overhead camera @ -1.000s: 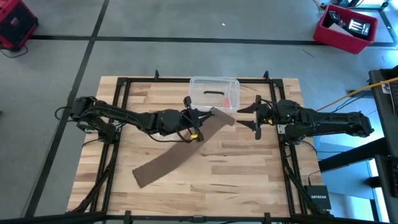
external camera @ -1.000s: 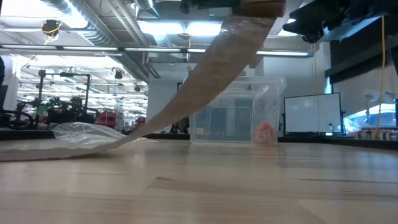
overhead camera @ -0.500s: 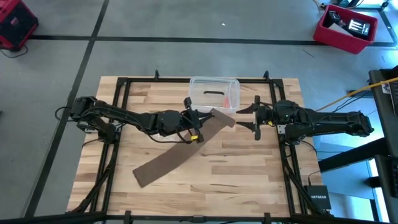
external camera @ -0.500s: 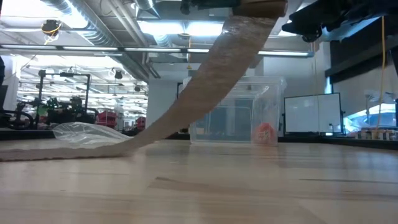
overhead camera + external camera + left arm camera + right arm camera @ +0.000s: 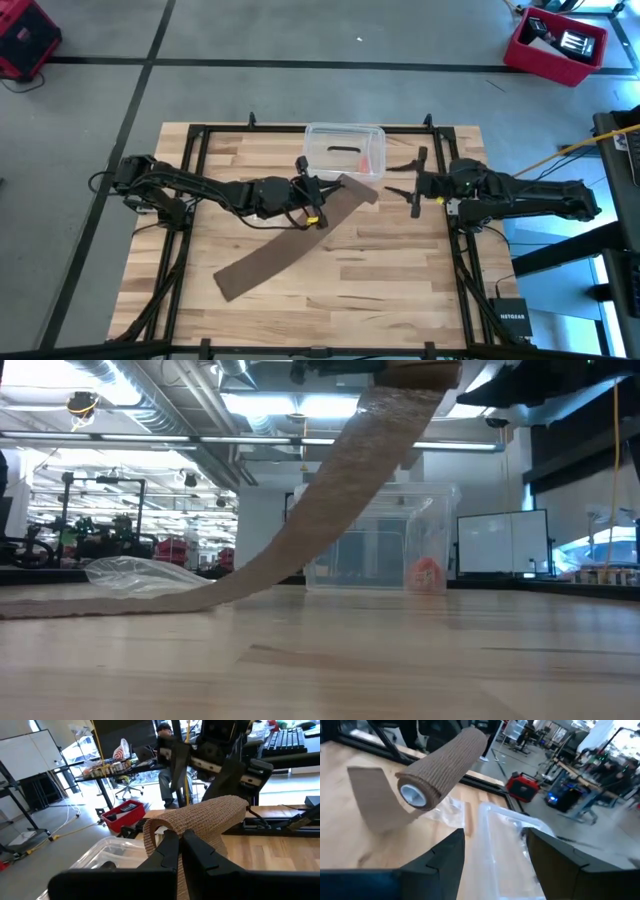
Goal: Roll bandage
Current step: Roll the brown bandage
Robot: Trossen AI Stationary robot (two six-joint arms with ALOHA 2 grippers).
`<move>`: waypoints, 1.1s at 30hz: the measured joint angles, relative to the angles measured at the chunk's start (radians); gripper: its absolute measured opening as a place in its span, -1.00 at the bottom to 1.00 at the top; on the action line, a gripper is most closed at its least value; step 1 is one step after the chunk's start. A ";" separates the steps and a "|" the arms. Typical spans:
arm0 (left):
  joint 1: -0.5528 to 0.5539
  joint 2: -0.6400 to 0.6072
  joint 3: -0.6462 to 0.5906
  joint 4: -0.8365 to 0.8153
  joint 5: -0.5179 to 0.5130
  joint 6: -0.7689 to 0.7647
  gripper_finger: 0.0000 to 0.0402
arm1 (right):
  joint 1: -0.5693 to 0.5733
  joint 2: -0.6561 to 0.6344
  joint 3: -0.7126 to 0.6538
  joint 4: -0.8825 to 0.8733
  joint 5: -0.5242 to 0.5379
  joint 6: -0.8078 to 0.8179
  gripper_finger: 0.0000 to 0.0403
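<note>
The bandage [image 5: 285, 250] is a brown crepe strip. Its far end is wound into a small roll [image 5: 442, 762] with a pale core, held in the air in front of the clear box. My left gripper [image 5: 322, 192] is shut on that roll. From there the strip [image 5: 320, 500] slants down to the table, where its tail end [image 5: 235, 283] lies flat near the front left. My right gripper [image 5: 400, 178] stands open a short way to the right of the roll, facing it and touching nothing. My left gripper pinches the roll's left-hand end [image 5: 159, 831] between its two fingers. The fingers [image 5: 167, 847] come level from the table's left and lie along the roll. The roll is lifted clear, and the strip hangs slack from it down to the table.
A clear plastic box [image 5: 345, 150] with a red thing inside stands at the table's far middle, just behind the roll. A clear plastic bag [image 5: 140, 575] lies on the table by the strip. Bare wood [image 5: 400, 290] spreads at the near right.
My right gripper has rolled about the line it points along, so its open fingers stand at a different slant. The gap between them is as before. The left gripper and the roll have kept still.
</note>
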 joint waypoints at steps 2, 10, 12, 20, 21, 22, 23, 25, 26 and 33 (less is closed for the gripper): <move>0.002 0.000 0.000 0.002 0.000 -0.015 -1.00 | 0.009 0.009 0.015 -0.018 0.000 -0.018 0.07; 0.013 0.000 0.000 0.007 -0.001 -0.049 -1.00 | 0.102 0.088 0.014 0.017 0.072 -0.040 0.07; 0.014 0.000 0.000 0.007 -0.001 -0.049 -1.00 | 0.134 0.105 0.014 0.045 0.106 -0.041 0.07; 0.014 0.000 0.000 0.003 -0.001 -0.050 -1.00 | 0.233 0.108 0.014 0.097 0.256 -0.088 0.07; 0.014 0.000 0.000 0.002 -0.001 -0.052 -1.00 | 0.236 0.108 0.014 0.107 0.254 -0.089 0.07; 0.014 0.000 0.000 0.002 -0.001 -0.053 -1.00 | 0.236 0.112 0.014 0.114 0.252 -0.090 0.07; 0.014 0.000 0.000 0.002 -0.001 -0.053 -1.00 | 0.235 0.119 0.014 0.120 0.255 -0.090 0.07; 0.014 0.000 0.000 0.006 -0.003 -0.053 -1.00 | 0.234 0.134 0.014 0.134 0.256 -0.088 0.07; 0.013 0.000 0.000 0.005 -0.004 -0.053 -1.00 | 0.234 0.141 0.013 0.143 0.250 -0.087 0.07; 0.013 0.000 0.000 0.001 -0.008 -0.068 -1.00 | 0.234 0.168 0.013 0.214 0.255 -0.137 0.07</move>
